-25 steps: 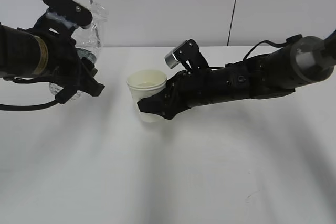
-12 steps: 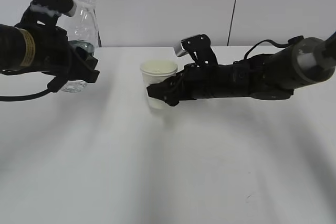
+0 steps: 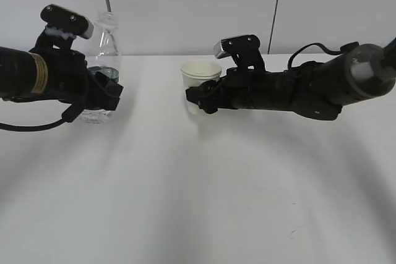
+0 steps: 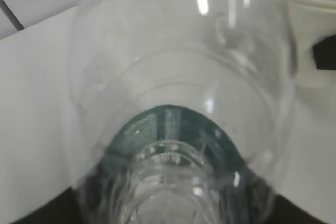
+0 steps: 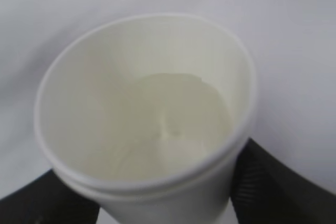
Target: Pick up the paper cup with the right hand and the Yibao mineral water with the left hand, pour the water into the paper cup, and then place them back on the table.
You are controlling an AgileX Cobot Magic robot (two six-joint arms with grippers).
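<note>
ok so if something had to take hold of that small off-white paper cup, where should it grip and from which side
Probably around the side wall of the small off-white paper cup, below the rolled rim, coming in level from the right. It stands upright with its mouth open and seems to hold water, so a grab from above would go into it. The black right gripper is closed on the wall this way. Thin paper dents, so squeeze lightly.
</note>
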